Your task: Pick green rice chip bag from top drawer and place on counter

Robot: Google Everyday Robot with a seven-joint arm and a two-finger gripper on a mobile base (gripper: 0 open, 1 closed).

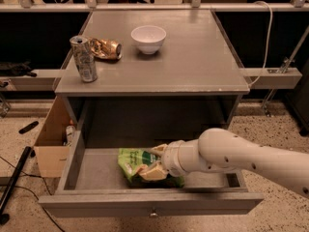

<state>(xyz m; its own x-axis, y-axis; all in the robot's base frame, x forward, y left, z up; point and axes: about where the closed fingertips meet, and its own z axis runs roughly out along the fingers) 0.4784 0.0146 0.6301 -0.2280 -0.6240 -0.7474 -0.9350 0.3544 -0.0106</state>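
two hand (155, 161) fingers (158, 151) pinch green rice chip bag (131, 159) in drawer (96, 172)

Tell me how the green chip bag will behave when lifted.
The green rice chip bag looks crinkled, so it is probably light and floppy. Its smooth film may slip. The gripper is at the bag, inside the top drawer.

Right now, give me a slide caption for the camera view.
Gripper at the green rice chip bag in the open top drawer; can, gold can, bowl on the counter.

Arm (251, 156) stretched leftward from right; tool (155, 161) low, front-centre.
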